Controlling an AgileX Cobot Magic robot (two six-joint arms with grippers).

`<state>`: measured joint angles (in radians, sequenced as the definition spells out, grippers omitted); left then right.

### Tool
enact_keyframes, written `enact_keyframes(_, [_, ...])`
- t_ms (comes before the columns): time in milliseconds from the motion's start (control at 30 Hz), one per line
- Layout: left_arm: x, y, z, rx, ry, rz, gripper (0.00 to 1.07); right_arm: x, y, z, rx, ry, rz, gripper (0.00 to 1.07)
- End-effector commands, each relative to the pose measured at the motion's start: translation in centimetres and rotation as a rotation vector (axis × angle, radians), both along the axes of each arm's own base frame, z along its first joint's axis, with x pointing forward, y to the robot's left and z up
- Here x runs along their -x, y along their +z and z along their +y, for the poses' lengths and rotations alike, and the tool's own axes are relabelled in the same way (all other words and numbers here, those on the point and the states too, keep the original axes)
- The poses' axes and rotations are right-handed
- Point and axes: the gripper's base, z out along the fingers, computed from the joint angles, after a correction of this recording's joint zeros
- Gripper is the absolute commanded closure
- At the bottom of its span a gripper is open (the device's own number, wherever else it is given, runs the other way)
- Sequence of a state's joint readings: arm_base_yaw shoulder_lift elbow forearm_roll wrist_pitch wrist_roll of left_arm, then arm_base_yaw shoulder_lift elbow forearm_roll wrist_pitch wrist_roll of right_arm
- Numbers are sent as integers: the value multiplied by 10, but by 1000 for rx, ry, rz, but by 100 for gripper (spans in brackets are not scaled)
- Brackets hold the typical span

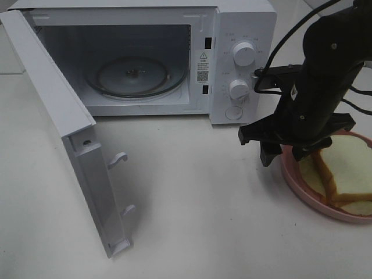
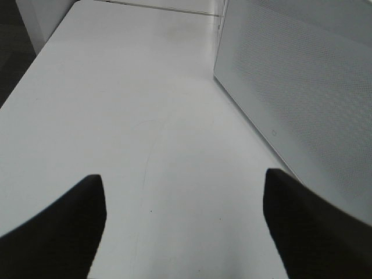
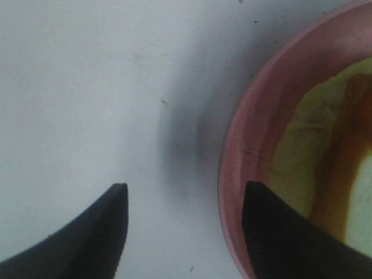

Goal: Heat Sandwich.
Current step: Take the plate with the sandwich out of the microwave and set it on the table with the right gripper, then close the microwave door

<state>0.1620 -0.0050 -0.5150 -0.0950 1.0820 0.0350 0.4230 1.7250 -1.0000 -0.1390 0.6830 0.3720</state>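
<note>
A: Where is the sandwich (image 1: 349,174), and why does the oven stand the way it does?

B: The sandwich lies on a pink plate (image 1: 302,195) at the right edge of the table (image 1: 192,197), to the right of the microwave (image 1: 174,58). The microwave door (image 1: 64,133) is swung wide open and the glass turntable (image 1: 136,75) inside is bare, apparently ready to take the food

A: What are the fingers doing?

B: The right gripper (image 1: 286,154) hangs over the plate's left rim. Its two fingers are spread apart, one over bare table and one over the rim, probably to pinch the plate's edge. They hold nothing. The left gripper (image 2: 183,226) is also spread wide and empty, over bare table beside the microwave's open door
</note>
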Motion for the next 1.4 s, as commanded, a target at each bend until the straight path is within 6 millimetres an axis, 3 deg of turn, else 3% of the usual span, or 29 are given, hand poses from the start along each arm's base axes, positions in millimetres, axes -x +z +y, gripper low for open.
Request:
enact_keyframes(33, [2,1,0,2,5,-30,35,3,10,-1,-6,27,3,48])
enact_keyframes(500, [2,1,0,2,5,-29,35,-2,68,-25,-97,80,154,48])
enact_keyframes(833, [2,1,0,2,5,-29,35,11,105,-76,-97,-33,133,48])
enact_keyframes(900, [2,1,0,2,5,-29,35,20,116,-86,-98,-59,130,48])
enact_keyframes(1167, [2,1,0,2,5,-29,35,52,157,-91,-126,-69,-11,48])
enact_keyframes(1200, [2,1,0,2,5,-29,35,67,172,-93,-136,-71,-79,48])
enact_keyframes(1267, [2,1,0,2,5,-29,35,75,180,-93,-141,-72,-113,48])
enact_keyframes(1400, [2,1,0,2,5,-29,35,114,210,-97,-162,-62,-268,48])
